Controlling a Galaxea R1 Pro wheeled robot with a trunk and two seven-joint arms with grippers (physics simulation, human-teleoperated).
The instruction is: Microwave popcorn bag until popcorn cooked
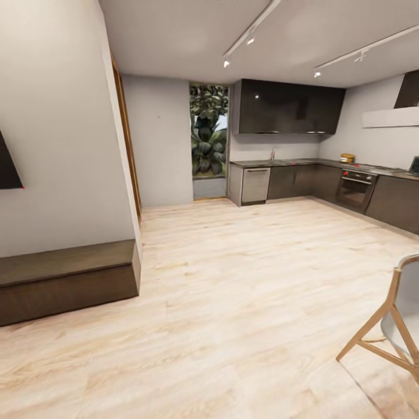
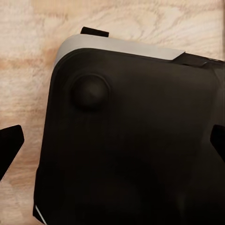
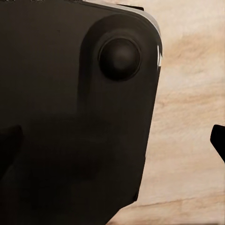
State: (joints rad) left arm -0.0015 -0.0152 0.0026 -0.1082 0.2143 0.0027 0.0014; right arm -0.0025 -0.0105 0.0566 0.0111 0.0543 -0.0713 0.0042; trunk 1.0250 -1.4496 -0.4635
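Far across the pale wood floor (image 1: pixel 244 302), the kitchen (image 1: pixel 326 169) waits with its grey countertop (image 1: pixel 291 161) over dark cabinets, so I think the robot is on its way there and next has to roll much closer. Too far off to spot is the popcorn bag. Both wrist views look down at the robot's black base (image 2: pixel 136 140), with dark fingertips (image 2: pixel 10 143) set wide apart at the edges, holding nothing, well away from the counter.

Pale wood floor (image 1: pixel 233 302), grey walls (image 1: pixel 58 145), a window (image 1: pixel 208 129) showing seemingly foliage.
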